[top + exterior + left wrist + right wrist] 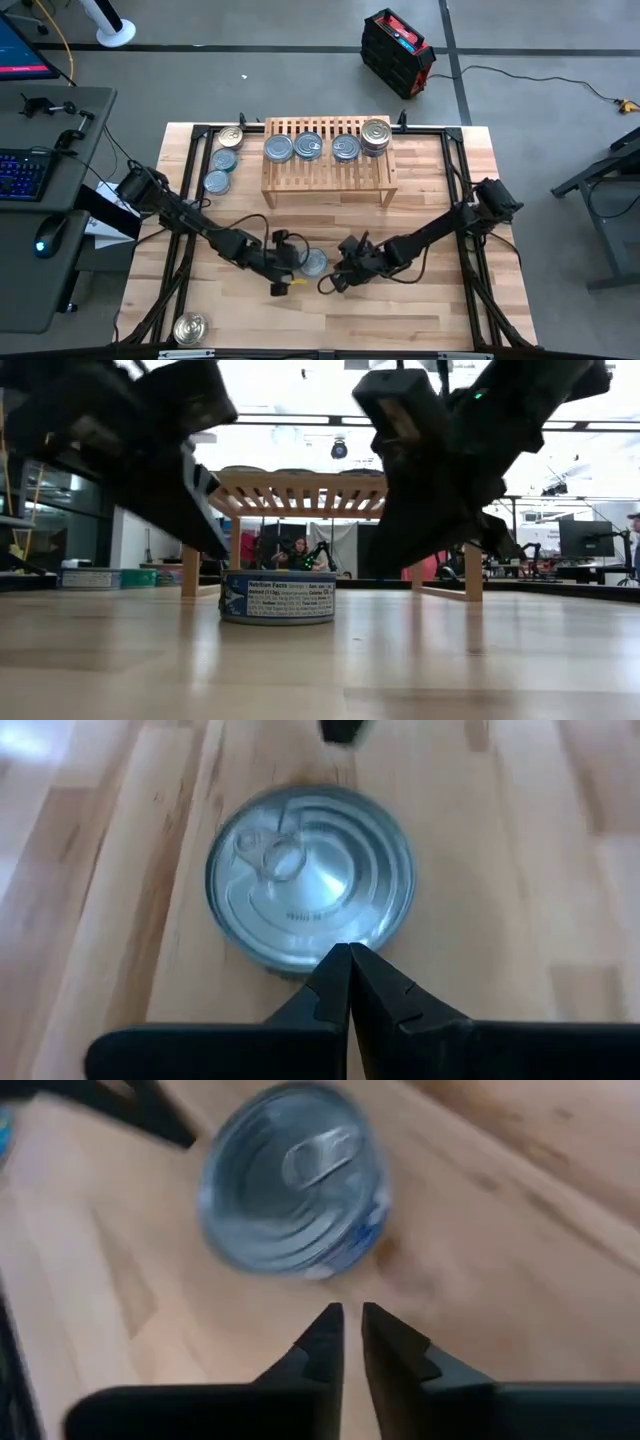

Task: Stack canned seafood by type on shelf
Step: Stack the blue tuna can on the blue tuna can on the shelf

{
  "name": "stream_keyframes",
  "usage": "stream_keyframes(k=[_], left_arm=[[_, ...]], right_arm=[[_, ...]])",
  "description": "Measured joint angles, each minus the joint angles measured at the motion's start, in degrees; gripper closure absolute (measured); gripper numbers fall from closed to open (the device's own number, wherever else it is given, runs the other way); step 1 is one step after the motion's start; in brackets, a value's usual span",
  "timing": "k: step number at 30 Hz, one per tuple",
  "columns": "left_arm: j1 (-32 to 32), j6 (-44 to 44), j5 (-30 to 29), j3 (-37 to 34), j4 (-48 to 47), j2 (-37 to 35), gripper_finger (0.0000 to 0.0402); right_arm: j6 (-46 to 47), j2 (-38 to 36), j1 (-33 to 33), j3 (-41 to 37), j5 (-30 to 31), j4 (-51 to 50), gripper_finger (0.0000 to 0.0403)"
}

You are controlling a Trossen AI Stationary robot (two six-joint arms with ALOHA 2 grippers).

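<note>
Tin [313,262] sits flat on the table [420,310] between both grippers, well short of the shelf [327,175]. Left gripper [349,960] pinched closed, empty; right gripper [351,1318] nearly closed, empty. You've got rigid, slick metal, probably hefty: open wide, clamp the sidewall.

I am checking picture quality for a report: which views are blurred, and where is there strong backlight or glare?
Right wrist view: the tin is smeared by motion blur. Left wrist view: the same tin is fairly sharp, with soft reflections on its lid. Low view: bright ceiling light silhouettes both arms; the tin's label stays readable. High view: even lighting, the shelf clear.
</note>
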Motion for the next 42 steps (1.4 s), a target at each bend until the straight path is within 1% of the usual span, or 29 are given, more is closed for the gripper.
stream_keyframes(k=[3,4,8,11,14,16,18,24,30,34,39,42], left_arm=[[0.1,3.2,1.2,-2.0,3.6,-0.9,0.0401],[0.1,3.9,1.6,-2.4,5.8,-0.9,0.0401],[0.1,4.4,2.0,-3.2,8.5,-0.7,0.0401],[0.1,4.9,2.0,-3.0,12.7,-0.9,0.0401],[0.3,5.1,2.0,-3.0,13.7,0.2,0.0401],[0.8,5.0,2.0,-3.1,13.0,1.2,0.0401],[1.3,3.8,1.8,-3.1,12.6,1.6,0.0401],[2.1,0.4,1.6,-3.0,12.8,4.2,0.0401],[1.7,-2.9,1.6,-2.9,11.1,4.7,0.0402],[1.7,-5.3,2.8,-2.9,10.6,4.7,0.0402],[0.9,-6.6,2.8,-2.9,10.9,4.7,0.0402],[0.3,-6.6,2.5,-2.8,11.2,4.9,0.0402]], right_arm=[[1.7,0.0,-1.3,0.0,0.0,0.4,0.04],[2.1,0.0,-1.7,0.0,-0.3,0.3,0.0399],[4.3,0.7,-3.1,0.0,-3.3,-0.1,0.0402],[6.9,2.1,-3.5,0.1,-3.9,0.1,0.0402],[9.1,4.1,-3.7,0.0,-5.2,1.2,0.0403],[9.7,4.2,-3.7,0.0,-5.6,1.6,0.0403],[9.7,4.3,-3.7,0.0,-5.0,1.6,0.0403],[6.7,4.3,-3.8,0.0,-4.6,4.1,0.0403],[2.2,4.4,-4.1,0.0,-3.8,9.4,0.0403],[-1.0,4.0,-4.1,2.3,-4.8,8.0,0.0403],[-3.6,2.4,-3.9,4.7,-5.8,5.9,0.0403],[-5.0,1.5,-4.0,6.1,-6.0,7.0,0.0403]])
